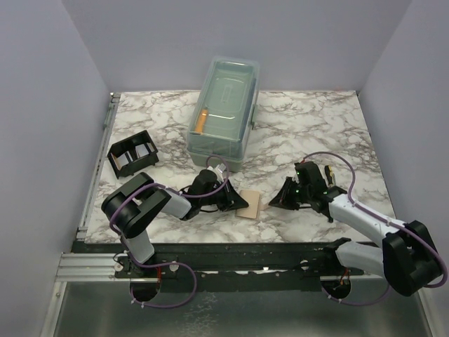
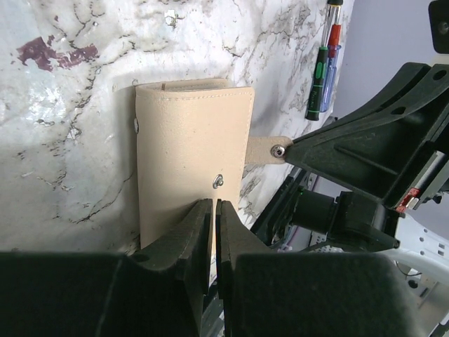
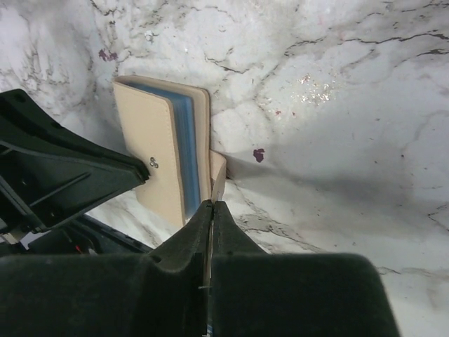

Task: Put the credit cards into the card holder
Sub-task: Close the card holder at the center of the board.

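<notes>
Left fingers (image 2: 200, 219): drawn almost together with only a slit left between them; the cover of the tan wallet (image 2: 193, 151) is pressed by the tips.
Right fingers (image 3: 200, 226): pressed together on the closure tab (image 3: 218, 170) of the wallet, which is gripped from the side opposite the left fingers.
Wallet position: laid on the marble bench (image 1: 309, 126) directly between the two sets of fingers and touched by both; two metal snaps (image 2: 218, 181) are seen on its cover in the left wrist view.
Light blue plastic sleeves (image 3: 184, 147): their edges are seen between the wallet's covers, just ahead of the right fingers and slightly to their left, so they are lodged inside the wallet.
Black rack (image 1: 132, 156): stood on the bench well apart from both sets of fingers, to the left of and beyond the left fingers; pale surfaces are seen in its slots, but what they are cannot be told.
Clear lidded box (image 1: 223, 112): set near and beyond the left fingers; an orange object (image 1: 200, 123) is seen through its lid.
Pen-like tools (image 2: 324, 70): green, red and blue shafts are seen beyond and to the right of the left fingers; what they rest on cannot be told.
</notes>
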`<action>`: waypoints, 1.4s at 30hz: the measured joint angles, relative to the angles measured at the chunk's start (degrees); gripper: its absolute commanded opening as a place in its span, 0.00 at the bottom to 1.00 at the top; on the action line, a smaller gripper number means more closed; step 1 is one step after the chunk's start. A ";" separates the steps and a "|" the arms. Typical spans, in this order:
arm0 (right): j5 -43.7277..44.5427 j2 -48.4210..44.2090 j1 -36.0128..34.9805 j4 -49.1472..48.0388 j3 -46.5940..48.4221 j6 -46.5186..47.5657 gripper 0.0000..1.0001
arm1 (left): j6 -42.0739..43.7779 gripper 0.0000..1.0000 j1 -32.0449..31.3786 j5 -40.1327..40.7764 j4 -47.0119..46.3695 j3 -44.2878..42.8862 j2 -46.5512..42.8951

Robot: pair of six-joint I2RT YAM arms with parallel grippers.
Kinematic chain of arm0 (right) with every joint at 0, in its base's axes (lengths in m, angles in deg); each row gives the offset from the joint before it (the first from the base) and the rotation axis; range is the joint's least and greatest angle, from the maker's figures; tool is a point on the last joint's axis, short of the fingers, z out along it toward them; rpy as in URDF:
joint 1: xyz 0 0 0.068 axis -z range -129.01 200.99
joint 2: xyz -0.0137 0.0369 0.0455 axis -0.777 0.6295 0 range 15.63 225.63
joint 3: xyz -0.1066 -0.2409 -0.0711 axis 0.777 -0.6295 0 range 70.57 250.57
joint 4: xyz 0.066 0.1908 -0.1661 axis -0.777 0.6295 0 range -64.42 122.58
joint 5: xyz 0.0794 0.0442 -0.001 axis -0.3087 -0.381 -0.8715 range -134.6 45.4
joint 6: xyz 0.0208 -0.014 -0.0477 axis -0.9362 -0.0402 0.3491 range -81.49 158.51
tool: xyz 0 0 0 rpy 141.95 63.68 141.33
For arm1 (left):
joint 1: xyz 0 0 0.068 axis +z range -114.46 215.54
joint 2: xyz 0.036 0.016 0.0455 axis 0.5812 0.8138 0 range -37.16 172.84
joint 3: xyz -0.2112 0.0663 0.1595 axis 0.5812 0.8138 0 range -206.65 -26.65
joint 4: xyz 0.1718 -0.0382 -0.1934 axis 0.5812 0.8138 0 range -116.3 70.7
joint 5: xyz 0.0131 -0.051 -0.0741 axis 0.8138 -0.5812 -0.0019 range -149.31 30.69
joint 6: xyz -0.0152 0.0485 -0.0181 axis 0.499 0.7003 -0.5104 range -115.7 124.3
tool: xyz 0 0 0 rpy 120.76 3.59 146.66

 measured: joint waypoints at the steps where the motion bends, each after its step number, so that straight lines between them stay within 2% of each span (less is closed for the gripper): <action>1: -0.33 0.09 0.02 -0.44 0.00 0.15 0.00 | 0.00 0.12 0.00 0.02 0.00 0.00 0.00; 8: -2.78 1.38 0.09 -3.30 -0.02 3.10 0.00 | 0.17 0.11 -0.28 0.50 0.02 0.00 0.00; 17: -10.14 7.87 0.11 -8.07 1.51 9.31 0.00 | 0.17 0.10 -0.76 1.62 -0.02 0.00 0.00; 27: -15.72 11.63 0.11 -11.67 2.67 10.75 0.00 | 0.15 0.09 -1.11 2.51 -0.09 0.00 0.00; 42: -19.45 16.37 0.11 -14.97 4.00 10.78 0.00 | 0.13 0.07 -1.49 2.75 -0.26 0.00 0.00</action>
